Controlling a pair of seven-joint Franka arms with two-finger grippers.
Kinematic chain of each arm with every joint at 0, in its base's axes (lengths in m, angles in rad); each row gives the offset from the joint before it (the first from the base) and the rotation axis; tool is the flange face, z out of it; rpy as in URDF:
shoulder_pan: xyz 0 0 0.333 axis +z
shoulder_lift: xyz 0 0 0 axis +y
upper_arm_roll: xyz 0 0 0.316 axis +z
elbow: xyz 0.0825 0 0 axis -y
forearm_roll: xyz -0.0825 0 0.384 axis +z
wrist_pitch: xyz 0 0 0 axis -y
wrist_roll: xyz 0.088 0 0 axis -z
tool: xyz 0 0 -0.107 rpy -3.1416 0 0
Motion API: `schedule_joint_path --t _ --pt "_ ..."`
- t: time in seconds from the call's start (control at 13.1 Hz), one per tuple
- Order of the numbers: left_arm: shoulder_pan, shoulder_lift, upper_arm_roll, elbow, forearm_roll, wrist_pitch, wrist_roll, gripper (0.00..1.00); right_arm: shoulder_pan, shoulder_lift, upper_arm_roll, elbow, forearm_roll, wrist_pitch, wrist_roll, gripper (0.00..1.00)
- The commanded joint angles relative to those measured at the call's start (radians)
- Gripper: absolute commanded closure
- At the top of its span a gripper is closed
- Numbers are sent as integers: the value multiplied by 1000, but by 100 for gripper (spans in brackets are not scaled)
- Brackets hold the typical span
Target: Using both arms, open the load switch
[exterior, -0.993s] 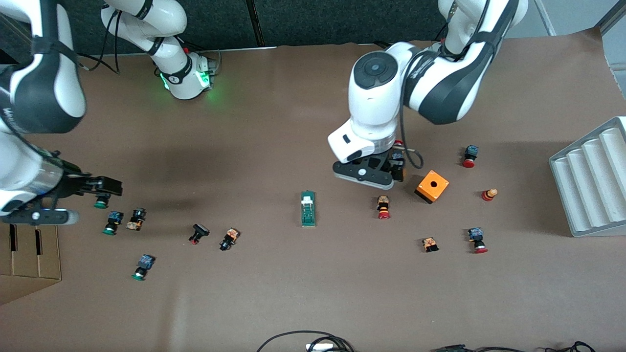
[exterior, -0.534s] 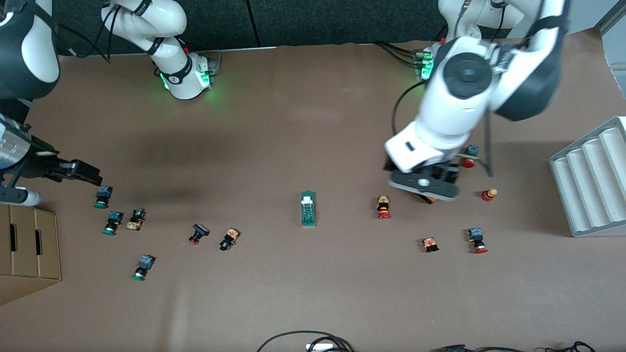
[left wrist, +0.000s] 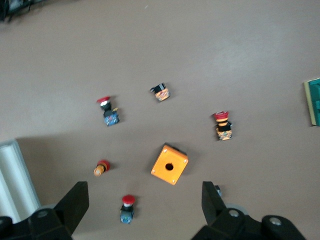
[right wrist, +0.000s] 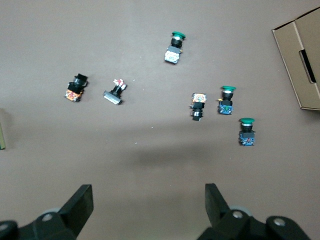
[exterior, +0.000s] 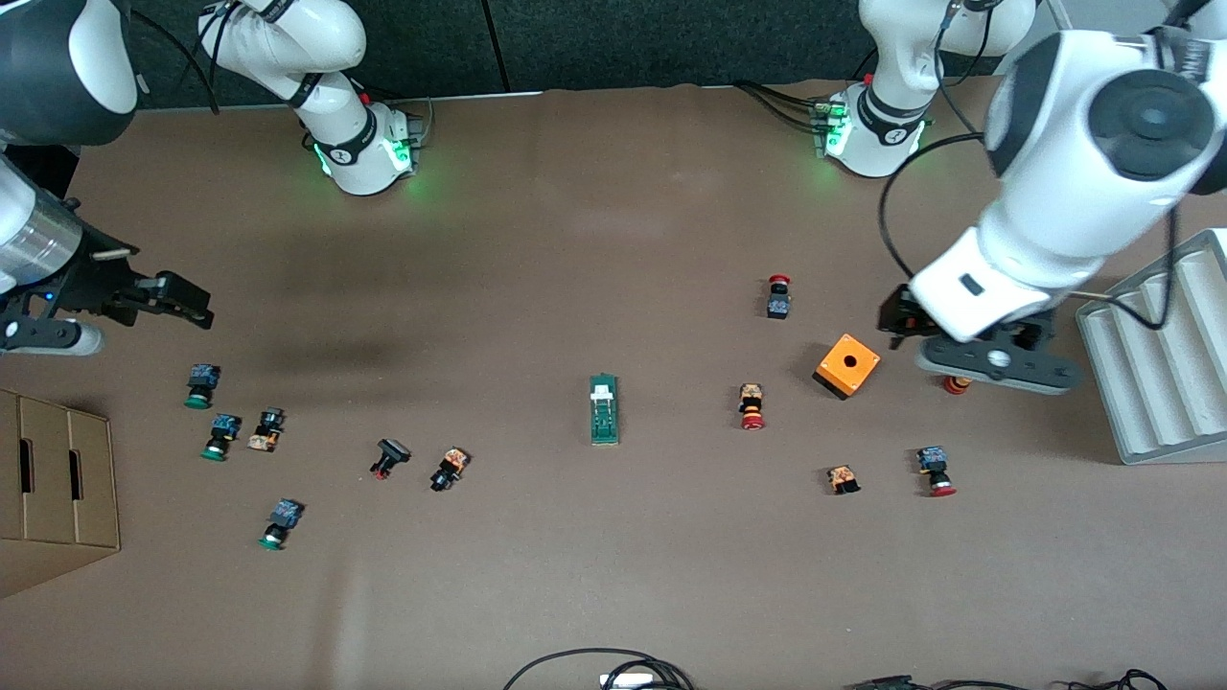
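Lying flat at mid-table, the switch (exterior: 604,409) sits alone on the brown table (exterior: 613,220), its white slider at the end toward the robots' bases. Nothing touches it.

Both grippers are spread wide and empty. The left gripper (left wrist: 142,205) hangs over the red buttons near the orange box (exterior: 847,365), by the grey tray (exterior: 1165,345) at its own end. The right gripper (right wrist: 147,205) hangs over bare table above the green buttons (exterior: 199,385), beside the cardboard box (exterior: 53,489) at the opposite end. Each is well apart from the switch, so I judge the approach is yet to start.

Risks from here:
- The switch is narrow and unfixed. If one arm pushes the slider before its partner has pinned the body, the whole block will likely skate or spin.
- Both arms must meet over one small part; badly staggered approaches could knock fingers together.
- A low sweep inward from the left arm could clip the orange box or the red button (exterior: 752,406) that lies between it and the switch.
- Gripping across the slider, not the green body, would jam it.
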Motion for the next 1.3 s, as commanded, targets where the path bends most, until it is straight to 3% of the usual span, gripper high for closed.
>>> schedule_joint_path --t 0.0,0.15,0.38,0.53,0.84,1.22 --pt "-5 -34 45 14 -19 -57 90 0 23 -10 -4 -22 19 -2 3 0" --pt "74 -49 32 -1 -30 -60 124 0 23 4 0 -10 19 -2 9 0" --pt "260 -97 -146 -58 -45 -57 117 0 22 30 0 21 21 -8 11 0" --pt "331 -143 -203 -123 -53 -31 111 0 20 47 0 21 21 -7 0 0" --pt "331 -236 -200 -242 -53 18 110 0 17 85 -2 54 23 -8 0 0" --pt "327 -235 -196 -243 -53 18 55 0 11 91 -5 64 21 -22 0 0"
